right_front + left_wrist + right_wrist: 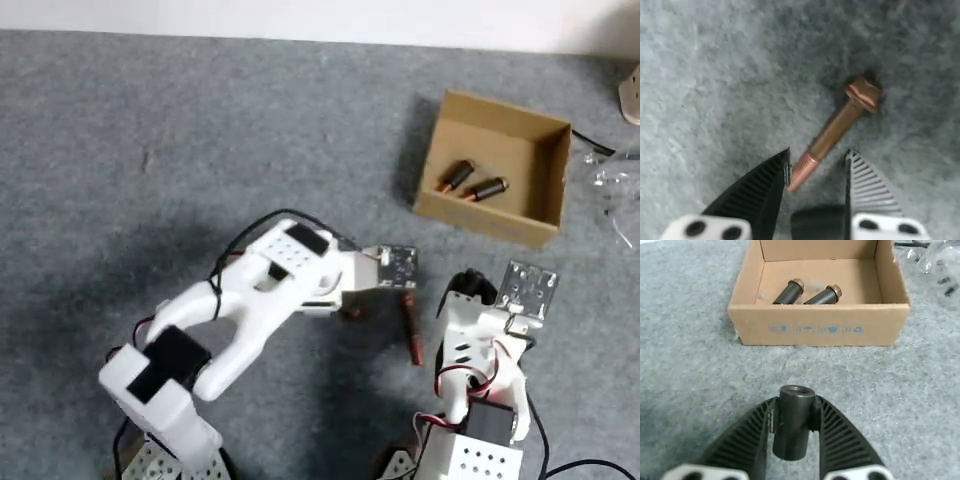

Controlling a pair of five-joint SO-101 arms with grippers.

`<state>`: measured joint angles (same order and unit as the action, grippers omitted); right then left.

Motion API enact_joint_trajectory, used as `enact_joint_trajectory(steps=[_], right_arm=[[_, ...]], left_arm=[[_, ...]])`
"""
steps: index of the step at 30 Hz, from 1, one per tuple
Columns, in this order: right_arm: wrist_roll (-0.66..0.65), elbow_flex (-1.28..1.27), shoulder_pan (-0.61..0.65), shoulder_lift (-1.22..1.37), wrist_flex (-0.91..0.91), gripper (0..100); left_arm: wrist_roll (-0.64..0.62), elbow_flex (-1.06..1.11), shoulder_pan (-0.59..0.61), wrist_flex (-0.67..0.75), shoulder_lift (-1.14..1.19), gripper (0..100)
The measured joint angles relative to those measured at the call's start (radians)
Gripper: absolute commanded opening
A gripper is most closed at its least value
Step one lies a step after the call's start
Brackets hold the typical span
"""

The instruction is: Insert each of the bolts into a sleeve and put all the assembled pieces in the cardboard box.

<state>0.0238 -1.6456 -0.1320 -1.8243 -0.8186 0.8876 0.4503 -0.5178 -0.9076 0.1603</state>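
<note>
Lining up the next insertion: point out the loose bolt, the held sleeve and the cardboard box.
loose bolt [832, 136], left wrist view, mid shank.
held sleeve [792, 425], right wrist view, side wall.
cardboard box [815, 330], right wrist view, front wall.

Grey carpet covers the surface. Clear plastic bag at right edge. Black cable beside it.

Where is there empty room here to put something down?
The widest bare patch is the gray carpet beyond the left arm, beside the cardboard box. A narrow strip lies between the box and the arms. It is crowded between the arms, where the loose bolt lies, and the box's floor already holds two assembled pieces.
</note>
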Motion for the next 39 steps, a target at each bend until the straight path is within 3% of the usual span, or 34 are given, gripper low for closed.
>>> enact_joint_trajectory(steps=[9,26,39], right_arm=[[0.002,0.000,0.000,0.000,0.000,0.4],[0.002,0.000,0.000,0.000,0.002,0.4],[0.002,0.000,0.000,0.000,0.002,0.4]], left_arm=[[-0.040,-0.055,-0.003,-0.008,0.040,17],[0.069,-0.097,-0.098,-0.008,0.104,17],[0.109,-0.288,-0.098,-0.192,0.232,17]])
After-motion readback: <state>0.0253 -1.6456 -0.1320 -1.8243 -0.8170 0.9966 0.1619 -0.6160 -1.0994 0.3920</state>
